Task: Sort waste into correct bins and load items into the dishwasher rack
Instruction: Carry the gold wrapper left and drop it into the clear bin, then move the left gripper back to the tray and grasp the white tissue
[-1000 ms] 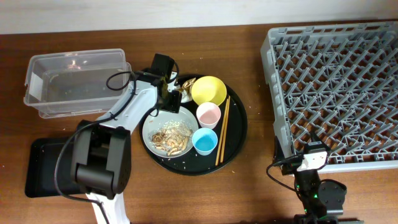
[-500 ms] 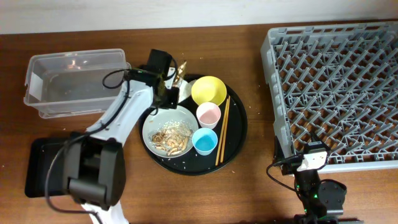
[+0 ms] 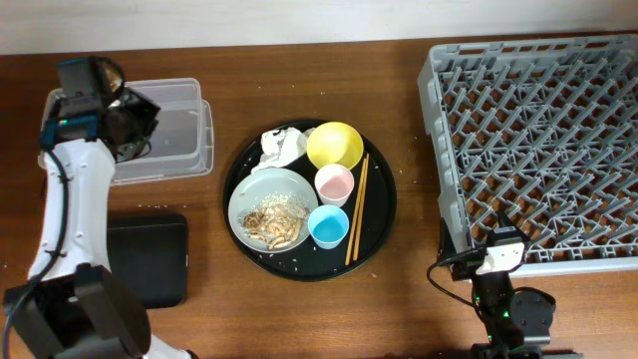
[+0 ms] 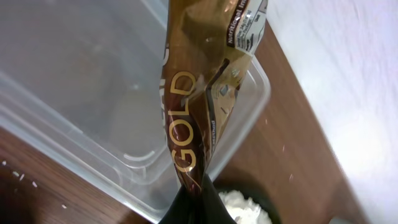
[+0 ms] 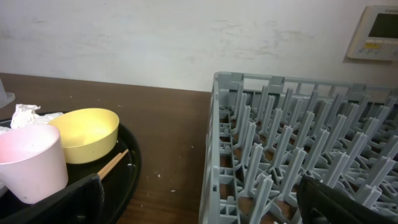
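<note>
Waste sorting is in hand: the left gripper (image 4: 191,210), clenched on the gold-brown wrapper (image 4: 202,93), hangs over the clear plastic box (image 4: 74,81). The next move should be to release it inside the box. The right gripper (image 5: 202,200) sits spread and empty.

We see a glossy, foil-like wrapper (image 4: 199,106), gold-brown, creased and catching the light. The box (image 4: 81,93) is clear, smooth plastic. The table (image 3: 399,299) is brown wood with a soft sheen. The rack (image 3: 538,130) looks like matt grey plastic. The napkin (image 3: 281,147) is crumpled white paper. The round tray (image 3: 384,199) is black and slightly shiny. The chopsticks (image 3: 356,207) are bare pale wood, and the bowl (image 5: 87,134) is smooth yellow.
</note>
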Tool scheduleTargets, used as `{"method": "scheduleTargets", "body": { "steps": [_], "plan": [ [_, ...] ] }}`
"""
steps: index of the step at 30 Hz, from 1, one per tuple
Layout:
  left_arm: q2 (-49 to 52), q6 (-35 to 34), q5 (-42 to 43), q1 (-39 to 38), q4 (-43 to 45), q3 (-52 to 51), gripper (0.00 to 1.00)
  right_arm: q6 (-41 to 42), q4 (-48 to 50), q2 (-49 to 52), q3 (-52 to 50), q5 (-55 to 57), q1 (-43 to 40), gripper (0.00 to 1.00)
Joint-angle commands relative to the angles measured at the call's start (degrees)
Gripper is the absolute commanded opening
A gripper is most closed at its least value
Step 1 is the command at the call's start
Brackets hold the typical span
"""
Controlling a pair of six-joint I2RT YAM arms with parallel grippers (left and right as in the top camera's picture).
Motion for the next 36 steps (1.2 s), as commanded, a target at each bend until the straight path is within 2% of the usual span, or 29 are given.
{"method": "scheduleTargets", "body": {
  "steps": [1,2,3,4,5,6,8,9,12,13,14,15,16,17,18,19,21,22,25,30,32,36],
  "plan": [
    [3.1,-11.4,0.3,4.0,1.0,0.5,0.08,-0.1,-0.2,-0.3,-0.4,0.3,-0.3,0.98],
    [3.9,-11.5,0.3,4.5,1.4,0.5,0.15,-0.2,-0.2,-0.3,-0.4,0.3,-0.3,0.98],
    [4.0,-11.5,0.3,4.5,1.4,0.5,0.16,-0.1,-0.2,-0.3,-0.4,0.3,-0.3,0.98],
    [4.0,-11.5,0.3,4.5,1.4,0.5,0.38,-0.1,-0.2,-0.3,-0.4,0.3,-0.3,0.98],
    [4.0,-11.5,0.3,4.5,2.0,0.5,0.67,-0.2,-0.2,-0.3,-0.4,0.3,-0.3,0.98],
    [4.0,-11.5,0.5,4.5,2.1,0.5,0.85,-0.1,-0.2,-0.3,-0.4,0.3,-0.3,0.98],
    [3.9,-5.1,7.6,4.5,4.7,0.5,0.87,-0.1,-0.2,-0.3,-0.4,0.3,-0.3,0.98],
    [3.3,-2.7,13.1,4.4,6.9,0.5,0.94,-0.1,-0.2,-0.3,-0.4,0.3,-0.3,0.98],
    [-1.5,4.2,14.3,2.7,10.4,0.5,0.93,-0.2,-0.2,-0.3,-0.4,0.3,-0.3,0.98],
    [-3.6,7.3,14.4,1.1,9.0,0.5,0.76,-0.2,-0.2,-0.3,-0.4,0.3,-0.3,0.98],
    [-4.7,11.9,17.4,-0.3,8.6,0.5,0.69,-0.1,-0.2,-0.3,-0.4,0.3,-0.3,0.98],
    [-5.6,19.3,26.1,-3.1,8.0,0.5,0.69,-0.1,-0.2,-0.3,-0.4,0.3,-0.3,0.98],
    [-5.6,24.9,30.5,-7.9,4.7,0.5,0.69,-0.1,-0.2,-0.3,-0.4,0.3,-0.3,0.98],
    [-5.3,27.2,27.1,-12.5,1.9,0.5,0.69,-0.1,-0.2,-0.3,-0.4,0.3,-0.3,0.98],
    [-4.7,29.2,18.7,-17.6,-0.3,0.5,0.70,-0.1,-0.2,-0.3,-0.4,0.3,-0.3,0.98],
    [-3.3,30.0,-0.8,-26.8,-2.2,0.5,0.71,-0.1,-0.2,-0.3,-0.4,0.3,-0.3,0.98],
    [-1.0,29.9,-17.8,-34.4,-2.6,0.5,0.71,-0.1,-0.2,-0.3,-0.4,0.3,-0.3,0.98],
    [0.8,29.9,-23.4,-36.9,-2.6,0.5,0.71,-0.1,-0.2,-0.3,-0.4,0.3,-0.3,0.98],
    [7.4,30.0,-23.8,-37.6,-3.4,0.5,0.71,-0.1,-0.2,-0.3,-0.4,0.3,-0.3,0.98],
    [16.1,30.2,-25.9,-37.0,0.7,0.5,0.70,-0.2,-0.2,-0.3,-0.4,0.3,-0.3,0.98],
    [17.8,30.2,-25.9,-36.0,1.4,0.5,0.61,-0.2,-0.2,-0.3,-0.4,0.3,-0.3,0.98],
    [19.6,30.2,-25.9,-36.0,3.0,0.5,0.61,-0.2,-0.2,-0.3,-0.4,0.3,-0.3,0.98]
  ]
}}
